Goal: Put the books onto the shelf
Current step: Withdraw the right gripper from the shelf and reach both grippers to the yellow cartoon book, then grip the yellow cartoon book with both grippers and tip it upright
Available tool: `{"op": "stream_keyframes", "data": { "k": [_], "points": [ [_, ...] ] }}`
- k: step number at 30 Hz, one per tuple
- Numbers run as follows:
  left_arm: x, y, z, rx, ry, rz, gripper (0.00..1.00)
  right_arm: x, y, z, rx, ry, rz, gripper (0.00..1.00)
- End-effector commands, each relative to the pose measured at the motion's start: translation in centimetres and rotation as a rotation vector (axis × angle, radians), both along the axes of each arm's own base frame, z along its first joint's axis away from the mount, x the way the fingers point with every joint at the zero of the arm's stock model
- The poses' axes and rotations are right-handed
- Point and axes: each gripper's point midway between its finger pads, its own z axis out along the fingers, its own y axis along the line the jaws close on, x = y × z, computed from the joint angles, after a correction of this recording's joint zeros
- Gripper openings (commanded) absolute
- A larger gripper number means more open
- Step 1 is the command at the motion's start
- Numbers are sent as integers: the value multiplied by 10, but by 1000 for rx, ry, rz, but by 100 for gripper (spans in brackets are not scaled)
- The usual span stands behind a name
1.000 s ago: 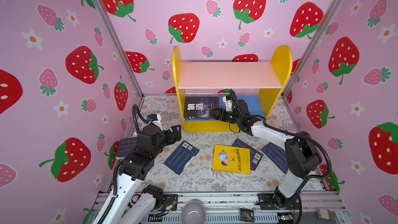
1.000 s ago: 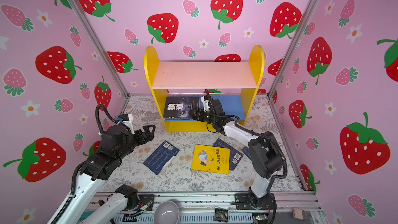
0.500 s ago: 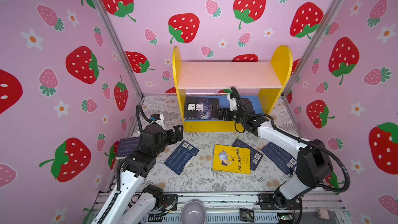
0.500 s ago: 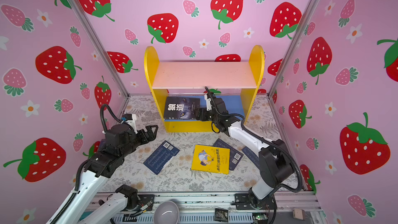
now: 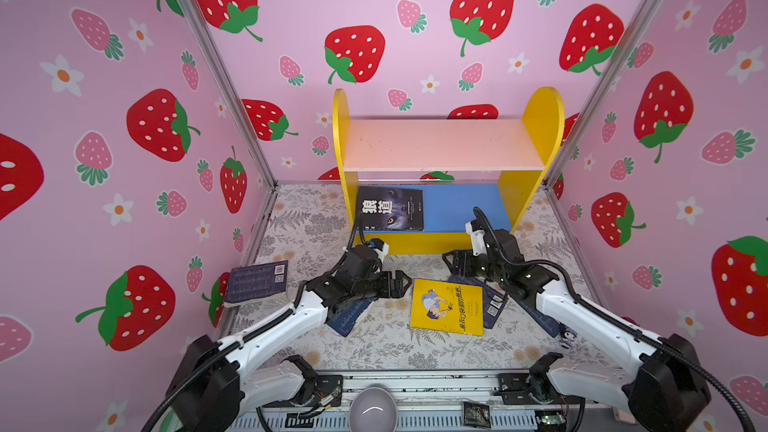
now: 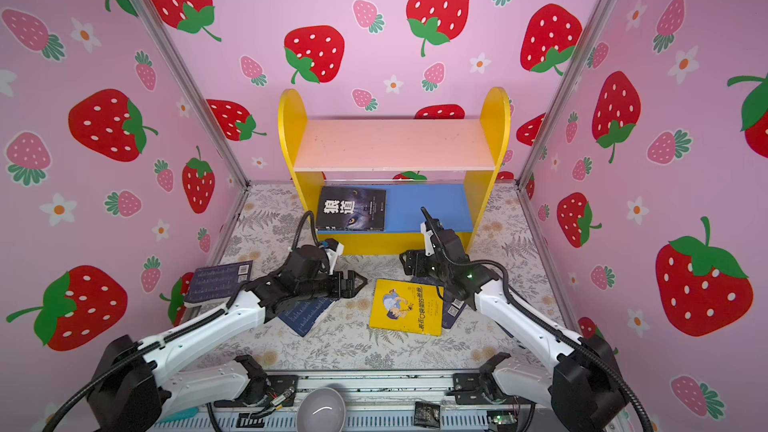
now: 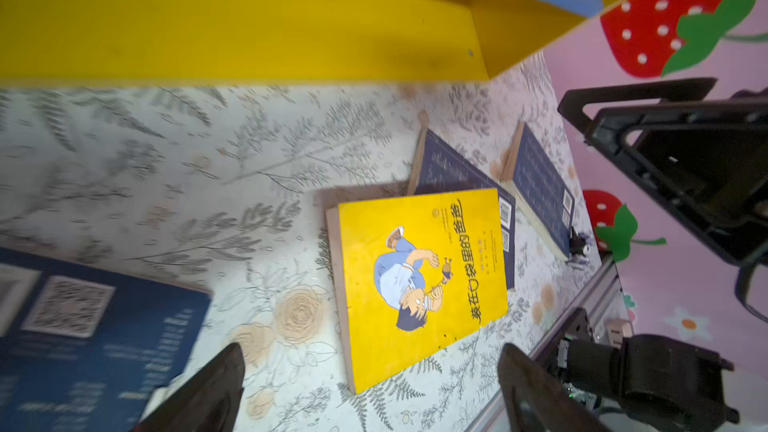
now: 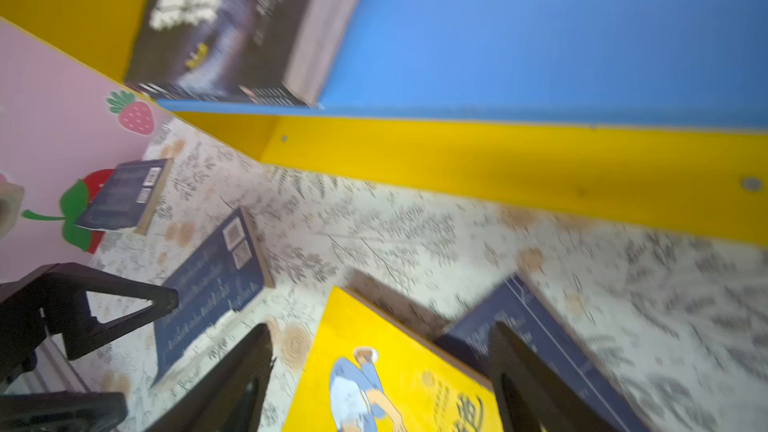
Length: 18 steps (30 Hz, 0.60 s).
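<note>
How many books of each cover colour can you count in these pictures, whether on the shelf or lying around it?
Navy blue books: 4
Yellow cartoon book: 1
Dark wolf-cover book: 1
Total: 6

On the lower board [image 5: 461,205] of the shelf [image 5: 536,118], a wolf-cover book [image 5: 390,214] is laid at the left; in front, a cartoon-cover book [image 5: 446,307] is laid over a paperback [image 5: 494,305].

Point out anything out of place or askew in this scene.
The yellow book lies crooked, overlapping a navy book beneath it. A second navy book sits tilted against the side wall. The dark book lies flat, slightly skewed, on the shelf's blue board.
</note>
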Motion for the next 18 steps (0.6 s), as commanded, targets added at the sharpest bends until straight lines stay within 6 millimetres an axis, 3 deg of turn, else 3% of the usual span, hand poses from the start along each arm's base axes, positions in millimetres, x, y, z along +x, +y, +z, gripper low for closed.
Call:
{"op": "stream_keyframes", "data": {
  "k": [1,4,10,18],
  "points": [
    [1,-31,-10,-74,29,-36,96,-19,-37,-33,-51,114,-122,83],
    [-3,-47,-34,-35,74,-61,94,-38,-49,-59,-12,203,-130,83],
    [2,-58,-64,5,117,-47,94,-61,-66,-86,43,293,-145,84],
    [5,-79,-83,-36,190,-65,91,-80,-49,-107,246,340,-50,82]
  ]
}}
